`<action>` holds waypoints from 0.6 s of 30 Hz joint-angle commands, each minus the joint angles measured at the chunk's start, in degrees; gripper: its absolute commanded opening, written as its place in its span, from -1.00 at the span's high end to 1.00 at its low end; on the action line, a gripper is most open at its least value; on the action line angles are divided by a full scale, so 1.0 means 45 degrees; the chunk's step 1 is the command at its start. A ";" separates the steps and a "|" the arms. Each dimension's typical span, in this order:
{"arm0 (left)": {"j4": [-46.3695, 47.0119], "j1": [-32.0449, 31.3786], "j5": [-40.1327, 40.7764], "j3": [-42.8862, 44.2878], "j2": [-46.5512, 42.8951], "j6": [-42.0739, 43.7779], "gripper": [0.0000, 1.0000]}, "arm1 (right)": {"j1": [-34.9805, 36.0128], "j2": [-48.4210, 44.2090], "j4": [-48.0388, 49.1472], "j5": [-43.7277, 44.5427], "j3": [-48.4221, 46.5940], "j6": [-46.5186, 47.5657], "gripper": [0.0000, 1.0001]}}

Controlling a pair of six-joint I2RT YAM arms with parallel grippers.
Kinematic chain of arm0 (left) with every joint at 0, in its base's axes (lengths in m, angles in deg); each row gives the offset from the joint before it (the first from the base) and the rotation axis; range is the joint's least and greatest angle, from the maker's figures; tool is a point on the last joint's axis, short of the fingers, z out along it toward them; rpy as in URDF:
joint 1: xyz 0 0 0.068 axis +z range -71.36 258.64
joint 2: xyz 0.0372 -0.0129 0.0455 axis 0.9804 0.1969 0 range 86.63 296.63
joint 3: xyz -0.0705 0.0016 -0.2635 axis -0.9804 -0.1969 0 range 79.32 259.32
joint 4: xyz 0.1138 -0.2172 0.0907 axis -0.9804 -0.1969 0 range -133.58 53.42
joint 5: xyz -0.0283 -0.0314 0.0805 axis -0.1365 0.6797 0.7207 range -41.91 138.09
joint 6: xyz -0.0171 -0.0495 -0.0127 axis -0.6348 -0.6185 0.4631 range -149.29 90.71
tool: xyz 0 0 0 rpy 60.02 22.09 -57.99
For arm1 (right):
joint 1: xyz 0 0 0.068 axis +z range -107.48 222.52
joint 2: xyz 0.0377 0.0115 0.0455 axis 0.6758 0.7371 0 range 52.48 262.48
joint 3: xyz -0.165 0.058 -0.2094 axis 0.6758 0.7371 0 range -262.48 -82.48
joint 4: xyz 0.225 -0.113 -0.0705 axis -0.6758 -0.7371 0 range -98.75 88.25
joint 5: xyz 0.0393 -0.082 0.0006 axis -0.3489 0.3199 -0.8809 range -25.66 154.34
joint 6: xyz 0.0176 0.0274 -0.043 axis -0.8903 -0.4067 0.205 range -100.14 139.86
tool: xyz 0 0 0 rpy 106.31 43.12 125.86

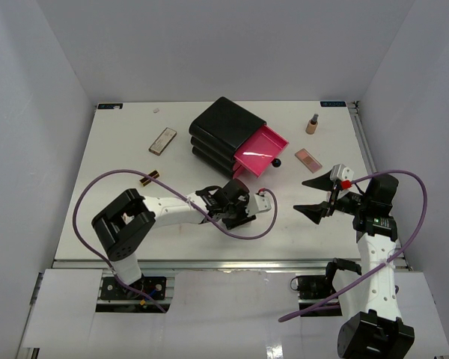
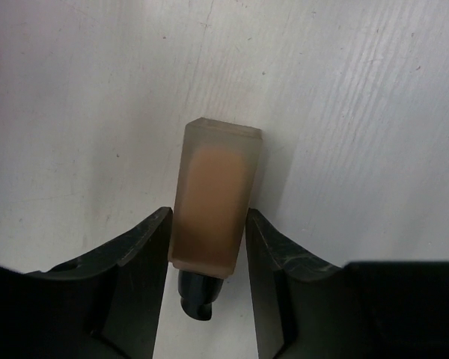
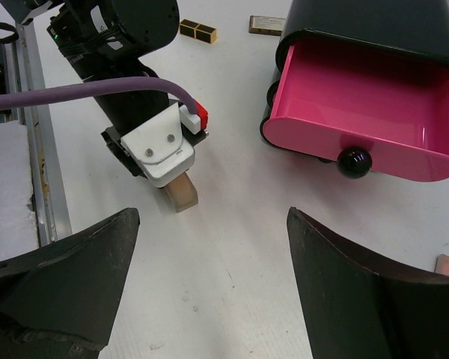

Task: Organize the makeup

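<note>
Now we see our left pincer (image 2: 208, 215) closed on the beige foundation bottle (image 2: 218, 187). Its fingers (image 2: 142, 247) touch both long sides near the dark cap, and the bottle's base points away over the white tabletop (image 2: 344, 112). Our right pincer (image 3: 213, 215) gapes wide, holding nothing, near the open pink drawer (image 3: 359, 97).

Beige foundation bottle (image 2: 215, 202) lying flat, dark cap end between the left fingers (image 2: 135, 262), second foundation bottle (image 1: 312, 124) upright at far right, pink palette (image 1: 308, 157) flat near it, tan-and-silver case (image 1: 163, 140) and black-and-gold lipstick tube (image 1: 151, 178) lying at left.
</note>
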 commanded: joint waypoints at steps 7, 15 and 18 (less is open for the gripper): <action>-0.0160 -0.0068 -0.0211 0.0546 -0.0679 -0.0469 0.77 | -0.0068 -0.0193 0.0097 -0.0377 0.0086 -0.0023 -0.73; -0.0505 -0.0068 -0.0590 0.1672 -0.2982 -0.1905 1.00 | -0.0068 -0.0211 0.0097 -0.0350 0.0066 -0.0043 -0.73; -0.0497 -0.0068 -0.0486 0.2637 -0.3630 -0.2301 1.00 | -0.0085 -0.0213 0.0097 -0.0337 0.0066 -0.0062 -0.73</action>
